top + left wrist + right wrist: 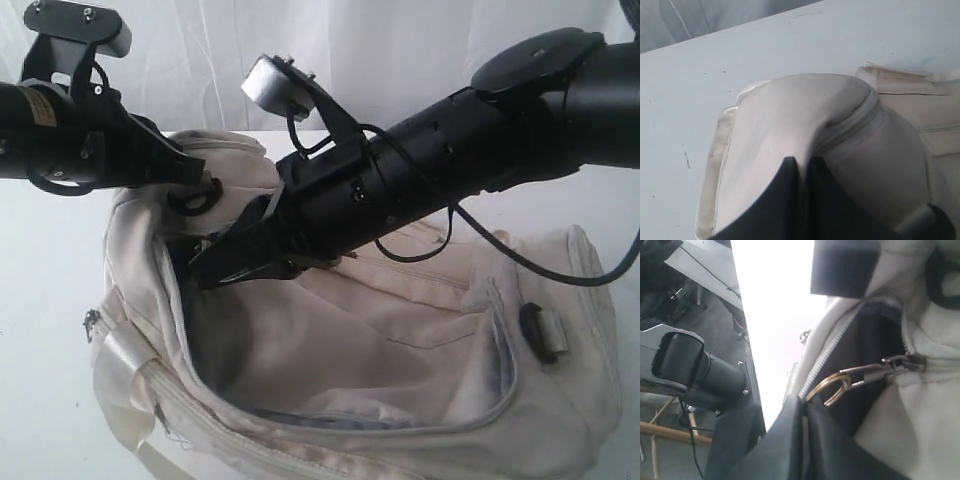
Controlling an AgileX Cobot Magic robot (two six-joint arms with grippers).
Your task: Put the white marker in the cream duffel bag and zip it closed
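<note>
The cream duffel bag [590, 330] lies on the white tabletop [40, 300] with its mouth wide open. On the left, the left tool [801, 164] has its two fingers pressed almost together on a fold of the bag's left end, so it pinches the cloth there.

A little to the right of it, the right arm reaches across from the right side. The right tool [802, 407] sits at the left end of the bag's mouth. Its fingers are pressed tight together and seem to nip the edge of a small gold ring [832, 388]. The ring hangs on the grey zip slider [900, 361].

The slider sits at the left, far end of the zip. From there the open zip track [832, 352] runs away to the right and toward the near side, all round the mouth. So the pull likely has to go along that line, from left to right, while the left tool holds the left end back. The right tool is the nearer one to the slider.

The white marker shows in no view. It may lie down inside the bag, behind the arm or under the folds, but that cannot be told.
</note>
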